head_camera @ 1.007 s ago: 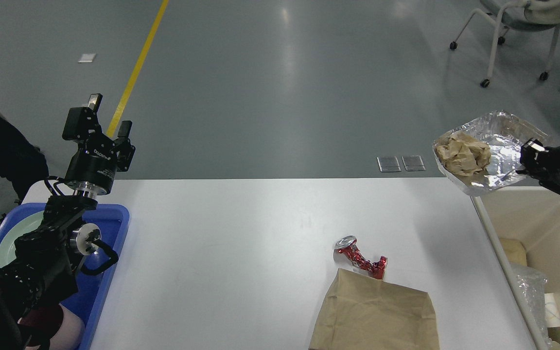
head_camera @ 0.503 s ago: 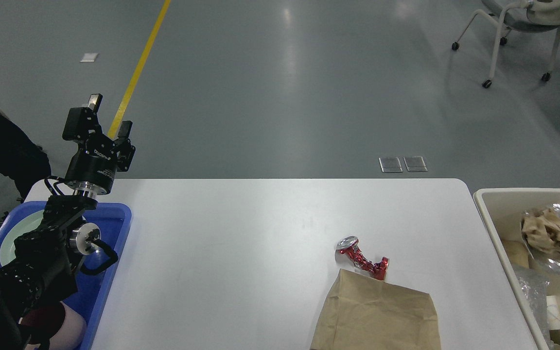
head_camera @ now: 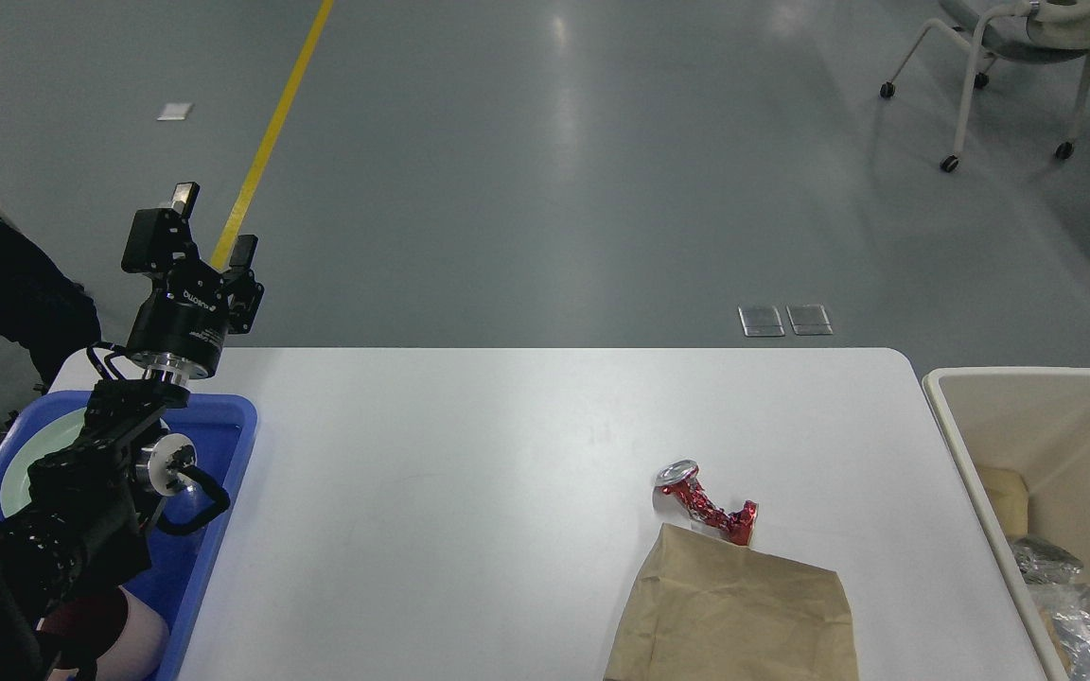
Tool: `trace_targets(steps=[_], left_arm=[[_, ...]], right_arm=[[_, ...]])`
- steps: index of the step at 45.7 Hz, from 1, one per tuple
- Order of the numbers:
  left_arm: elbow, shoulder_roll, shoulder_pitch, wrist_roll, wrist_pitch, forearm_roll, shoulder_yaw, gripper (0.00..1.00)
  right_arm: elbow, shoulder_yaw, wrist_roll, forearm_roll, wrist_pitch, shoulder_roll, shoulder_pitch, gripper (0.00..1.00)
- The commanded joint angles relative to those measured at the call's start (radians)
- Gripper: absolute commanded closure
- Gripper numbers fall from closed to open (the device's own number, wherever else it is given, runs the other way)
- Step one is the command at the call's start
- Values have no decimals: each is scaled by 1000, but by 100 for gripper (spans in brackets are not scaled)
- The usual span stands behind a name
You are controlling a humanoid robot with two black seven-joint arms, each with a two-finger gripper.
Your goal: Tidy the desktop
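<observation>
The white desktop [head_camera: 469, 473] fills the middle of the head view. A crushed red can [head_camera: 704, 501] lies on it right of centre, touching the top edge of a flat brown paper bag [head_camera: 732, 615] at the near edge. My left gripper [head_camera: 207, 236] is raised above the desktop's far left corner, over the blue tray, open with nothing between its fingers. My right gripper is out of view. Crumpled foil [head_camera: 1075, 615] lies in the beige bin at the lower right.
A blue tray [head_camera: 223, 445] holding a pale green plate [head_camera: 34, 454] sits at the left edge under my left arm. A beige bin [head_camera: 1028, 416] stands off the right edge. A person sits at far left; a wheeled chair [head_camera: 1009, 57] stands on the floor behind.
The right gripper, which held a foil tray with crumpled paper above the bin, let it go and left the view. The foil has dropped into the bin. The left arm has not moved.
</observation>
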Motion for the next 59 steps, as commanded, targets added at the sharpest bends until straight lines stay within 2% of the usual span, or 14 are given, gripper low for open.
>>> trace_targets(steps=[1, 10, 21, 28, 40, 50, 59], left_arm=[[0, 0, 0, 0, 0, 0, 0, 4], [0, 0, 0, 0, 0, 0, 0, 4], [0, 0, 0, 0, 0, 0, 0, 4], [0, 0, 0, 0, 0, 0, 0, 4], [0, 0, 0, 0, 0, 0, 0, 4], [0, 0, 0, 0, 0, 0, 0, 4], [0, 0, 0, 0, 0, 0, 0, 4]], right_arm=[[21, -6, 0, -4, 1, 38, 85, 0], [113, -158, 0, -119, 3, 99, 302, 0], [165, -366, -7, -153, 6, 336, 568, 0], [247, -480, -7, -153, 50, 495, 729, 0], [403, -486, -7, -150, 335, 579, 959, 0], [673, -477, -3, -150, 663, 550, 1212, 0], [751, -477, -2, -141, 961, 536, 1297, 0]])
